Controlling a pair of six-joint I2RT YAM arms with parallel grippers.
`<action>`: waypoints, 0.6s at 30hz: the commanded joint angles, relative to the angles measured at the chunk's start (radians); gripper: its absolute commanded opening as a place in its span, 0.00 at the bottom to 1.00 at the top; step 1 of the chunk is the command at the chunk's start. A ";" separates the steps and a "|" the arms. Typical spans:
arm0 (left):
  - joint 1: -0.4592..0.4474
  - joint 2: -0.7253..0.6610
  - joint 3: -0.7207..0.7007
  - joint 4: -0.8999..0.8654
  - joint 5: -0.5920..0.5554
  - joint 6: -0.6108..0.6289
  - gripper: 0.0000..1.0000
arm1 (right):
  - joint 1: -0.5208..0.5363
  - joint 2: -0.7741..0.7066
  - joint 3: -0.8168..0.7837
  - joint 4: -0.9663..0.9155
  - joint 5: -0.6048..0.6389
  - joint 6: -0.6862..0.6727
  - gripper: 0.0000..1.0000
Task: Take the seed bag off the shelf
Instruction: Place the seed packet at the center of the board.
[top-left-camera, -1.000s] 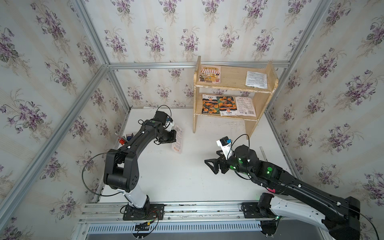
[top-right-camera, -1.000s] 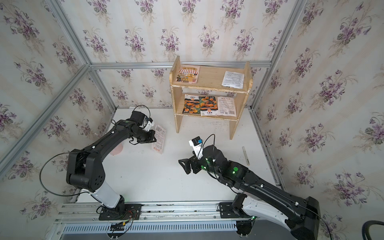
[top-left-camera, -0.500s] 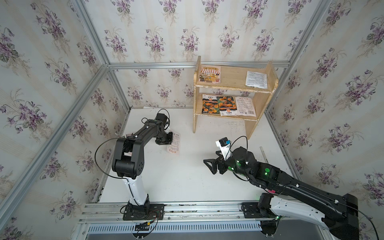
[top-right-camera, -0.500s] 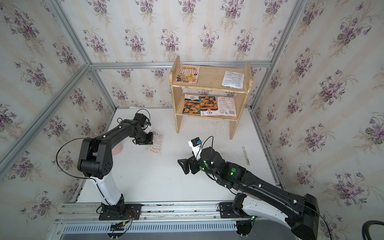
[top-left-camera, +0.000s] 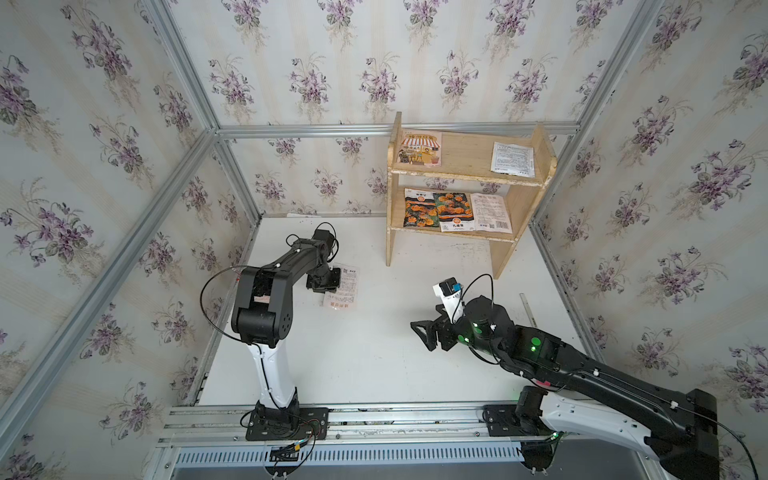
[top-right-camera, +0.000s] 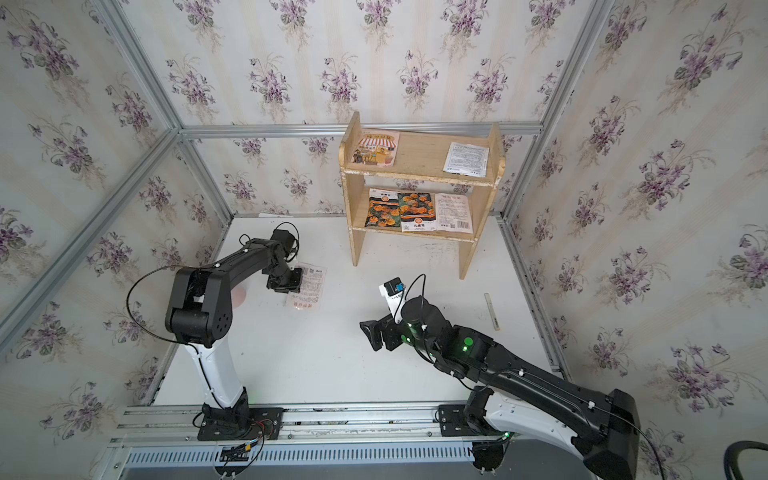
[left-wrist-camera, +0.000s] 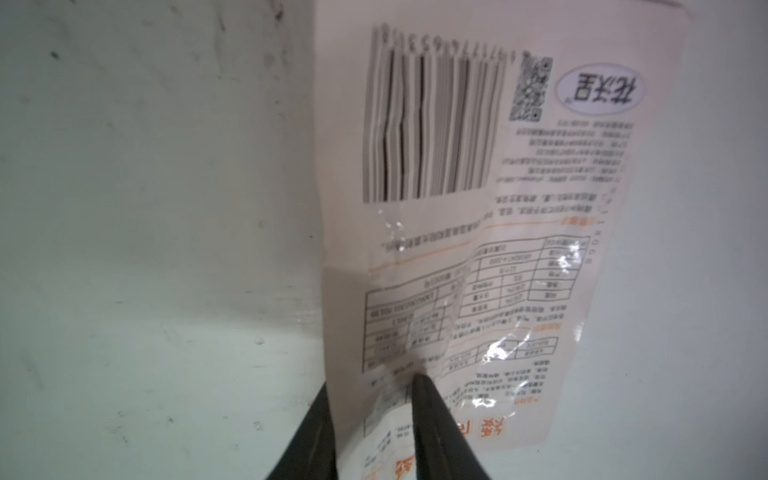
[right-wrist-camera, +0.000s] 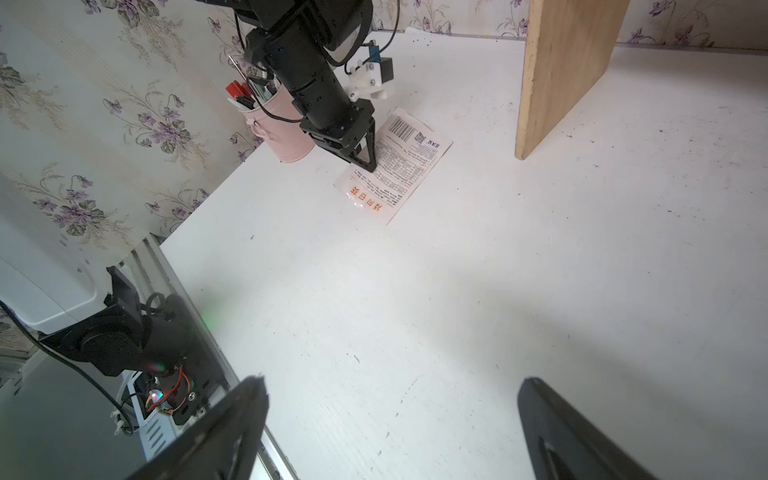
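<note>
Seed bag (top-left-camera: 343, 286) is off the shelf (top-left-camera: 465, 154). It lies flat on the tabletop (top-left-camera: 374, 365), barcode side up, in the rear half toward the left edge. That's well apart from the shelf, which stands in the back right corner.

L gripper (left-wrist-camera: 371, 381) is down on it at a steep angle, tips at the bag's long edge nearest the left edge. Left wrist cam shows the jaws only a little apart w/ the bag's edge sitting in the gap. One finger (left-wrist-camera: 432, 424) is over the printed face, the other off to the side. The film looks slack, not pinched, and the bag rests on the surface, so I read this as the let-go, not a carry. An edge hold makes sense: the bag is thin & flat, w/ nothing else to get a finger on.

R gripper (right-wrist-camera: 392, 380) has its jaws wide w/ nothing btwn them. It hangs low over the front half, abt mid-width, facing the L arm (top-left-camera: 286, 266). My guess is it's there to be clear of the work and give me a 2nd look via its cam.

Other pkts (top-left-camera: 419, 148) are on the shelf, two on the top tier and three on the lower.

Pink pen cup (right-wrist-camera: 286, 137) stands at the left edge just beside the L arm. I'd lift straight up to clear, not swing that way. The glossy film may cling to a finger, so I'd watch for the bag riding up.
</note>
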 joint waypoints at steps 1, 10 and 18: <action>0.005 0.002 0.008 -0.027 -0.067 -0.007 0.40 | -0.001 -0.003 -0.001 -0.015 0.024 -0.011 0.98; 0.015 -0.004 0.054 -0.083 -0.153 -0.027 0.77 | 0.000 -0.020 0.009 -0.048 0.060 -0.014 0.98; 0.005 -0.130 0.090 -0.126 -0.116 -0.042 1.00 | -0.017 -0.056 0.042 -0.081 0.107 -0.043 1.00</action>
